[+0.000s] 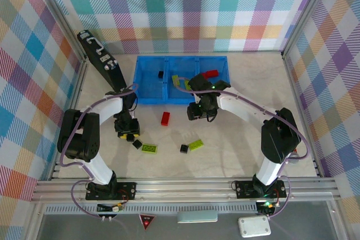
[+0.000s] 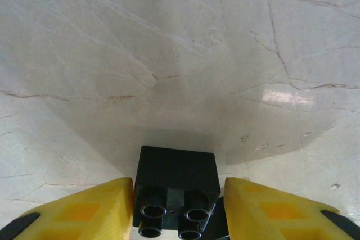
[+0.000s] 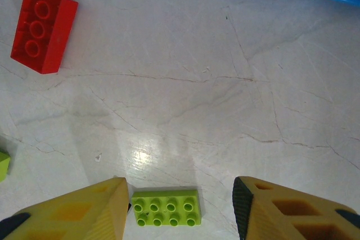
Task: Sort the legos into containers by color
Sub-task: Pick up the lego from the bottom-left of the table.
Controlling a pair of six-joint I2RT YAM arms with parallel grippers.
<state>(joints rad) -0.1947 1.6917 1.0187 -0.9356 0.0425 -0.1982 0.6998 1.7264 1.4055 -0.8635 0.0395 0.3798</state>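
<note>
A black lego sits studs-toward-camera between the yellow fingers of my left gripper, which is closing on it just over the table. From above, the left gripper is left of centre. My right gripper hovers in front of the blue bin, jaws open and holding nothing. A lime green lego lies on the table below the right gripper, close to its left finger. A red lego lies further off. The containers hold a black, two green and a red lego.
Loose on the table are a red lego, two black ones and two green ones. A black flat panel leans at the back left. Checked walls enclose the table.
</note>
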